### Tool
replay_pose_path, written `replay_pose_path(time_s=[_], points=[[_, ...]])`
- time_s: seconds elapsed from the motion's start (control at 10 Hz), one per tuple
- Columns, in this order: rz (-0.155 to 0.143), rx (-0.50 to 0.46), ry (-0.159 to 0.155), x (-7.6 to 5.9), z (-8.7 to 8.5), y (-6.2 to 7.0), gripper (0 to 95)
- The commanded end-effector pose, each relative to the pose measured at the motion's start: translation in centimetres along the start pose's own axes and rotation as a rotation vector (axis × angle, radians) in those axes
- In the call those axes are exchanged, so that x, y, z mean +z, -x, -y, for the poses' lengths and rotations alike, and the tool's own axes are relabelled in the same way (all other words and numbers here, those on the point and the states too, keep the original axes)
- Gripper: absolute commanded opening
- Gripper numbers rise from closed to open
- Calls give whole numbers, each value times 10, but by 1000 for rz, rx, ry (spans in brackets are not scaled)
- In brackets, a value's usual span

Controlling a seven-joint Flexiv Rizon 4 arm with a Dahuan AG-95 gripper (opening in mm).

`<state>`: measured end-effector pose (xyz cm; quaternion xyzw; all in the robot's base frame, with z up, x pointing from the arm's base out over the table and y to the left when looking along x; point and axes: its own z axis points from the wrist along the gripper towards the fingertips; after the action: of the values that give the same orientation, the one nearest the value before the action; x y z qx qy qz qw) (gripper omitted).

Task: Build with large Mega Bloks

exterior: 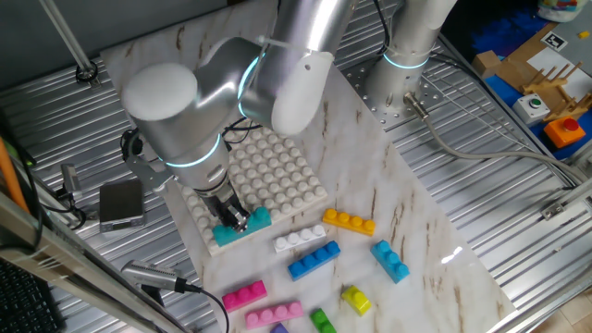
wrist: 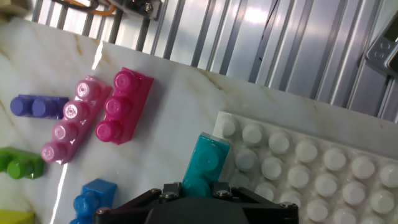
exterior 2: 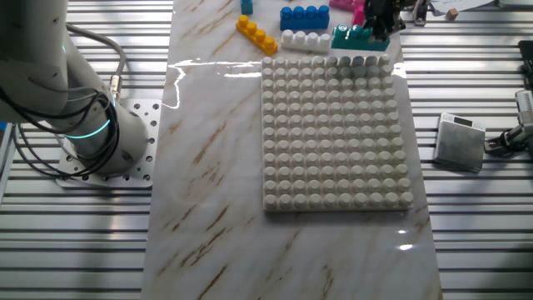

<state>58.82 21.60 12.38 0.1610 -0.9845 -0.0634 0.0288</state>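
A teal Mega Blok [exterior: 242,228] is held in the air above the near edge of the white studded baseplate [exterior: 277,171]. My gripper [exterior: 231,215] is shut on it from above. In the hand view the teal brick [wrist: 207,163] runs out from between the jaws beside the baseplate [wrist: 311,168] corner. In the other fixed view the gripper [exterior 2: 376,23] holds the teal brick [exterior 2: 353,37] above the plate's [exterior 2: 337,133] far edge. Loose bricks lie near: white [exterior: 300,240], blue [exterior: 314,260], orange [exterior: 349,221], light blue [exterior: 390,260], pink [exterior: 244,295], yellow [exterior: 356,299], green [exterior: 322,321].
The marble board [exterior: 407,213] lies on a ribbed metal table. A small grey box [exterior: 121,202] with cables sits left of the baseplate. The arm's base [exterior: 393,88] is bolted at the far side. Pink [wrist: 124,104], light pink [wrist: 73,127], purple [wrist: 34,107] bricks show in the hand view.
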Motion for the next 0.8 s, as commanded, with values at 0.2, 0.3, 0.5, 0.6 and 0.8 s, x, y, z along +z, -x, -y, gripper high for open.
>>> replay_pose_path(time_s=[0.2, 0.3, 0.5, 0.6, 0.8], points=[[6, 50, -37, 0, 0, -1, 0], [13, 59, -42, 0, 0, -1, 0], [25, 66, -50, 0, 0, -1, 0], [33, 65, -52, 0, 0, -1, 0], [36, 64, -52, 0, 0, -1, 0]])
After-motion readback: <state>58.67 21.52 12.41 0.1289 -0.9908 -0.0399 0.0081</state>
